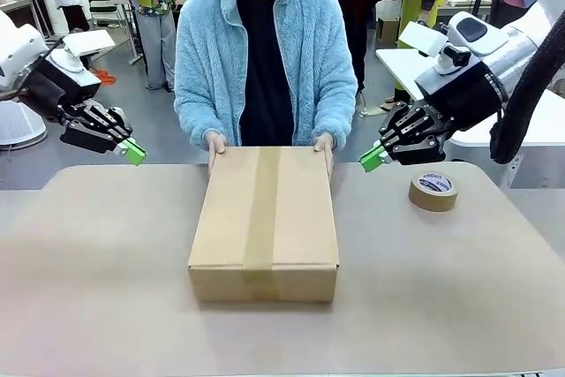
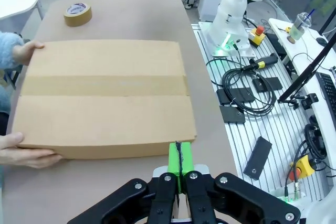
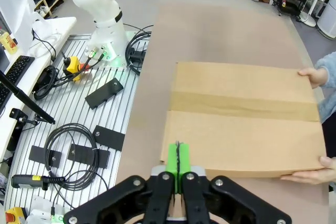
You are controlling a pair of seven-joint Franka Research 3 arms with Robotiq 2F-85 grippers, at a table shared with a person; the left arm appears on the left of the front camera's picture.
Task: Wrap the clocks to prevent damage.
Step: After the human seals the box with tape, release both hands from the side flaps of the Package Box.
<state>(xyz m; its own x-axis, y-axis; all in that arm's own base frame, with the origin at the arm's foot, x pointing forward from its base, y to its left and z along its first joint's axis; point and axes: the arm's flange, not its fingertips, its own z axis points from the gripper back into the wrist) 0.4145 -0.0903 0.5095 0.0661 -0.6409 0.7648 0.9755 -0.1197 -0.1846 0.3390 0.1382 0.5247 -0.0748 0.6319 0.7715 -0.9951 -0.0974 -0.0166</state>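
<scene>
A closed cardboard box (image 1: 265, 218) with a taped seam lies in the middle of the table; the person's hands (image 1: 216, 141) hold its far corners. The clocks' bubble-wrap bundle is out of sight. My left gripper (image 1: 134, 153) hangs above the table's left side, shut with its green pads together and nothing between them. My right gripper (image 1: 372, 159) hovers at the box's far right corner, shut and empty too. In the left wrist view the box (image 2: 105, 98) lies just beyond the shut pads (image 2: 179, 158). In the right wrist view the box (image 3: 244, 119) lies beyond the pads (image 3: 178, 158).
A brown tape roll (image 1: 433, 191) sits on the table to the right of the box, also seen as the tape roll (image 2: 78, 14). Cables and black devices (image 2: 247, 85) lie on the metal bench beside the table. The person stands at the far edge.
</scene>
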